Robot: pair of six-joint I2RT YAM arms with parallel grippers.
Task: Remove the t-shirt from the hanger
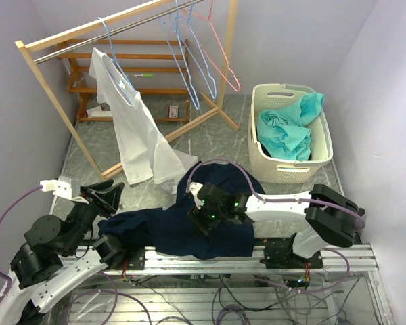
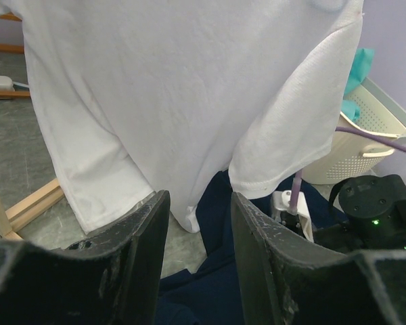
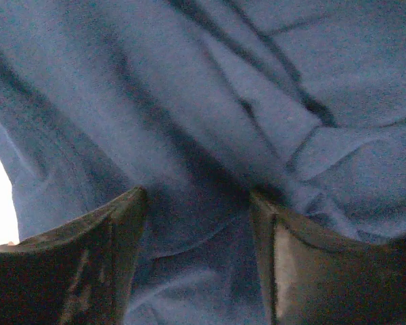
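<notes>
Left tool stands wide just short of the white t-shirt hanging on its blue hanger, so pinching one hem and drawing downward slowly looks best, while the right tool, also wide, hovers over dark cloth.

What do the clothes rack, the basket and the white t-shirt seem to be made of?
The clothes rack looks like pale unpainted wood, judging by its warm tan colour and squared beams. The basket is probably cream moulded plastic, with perforated walls. The white t-shirt seems to be thin matte knit cloth, perhaps cotton, since it drapes in soft folds.
</notes>
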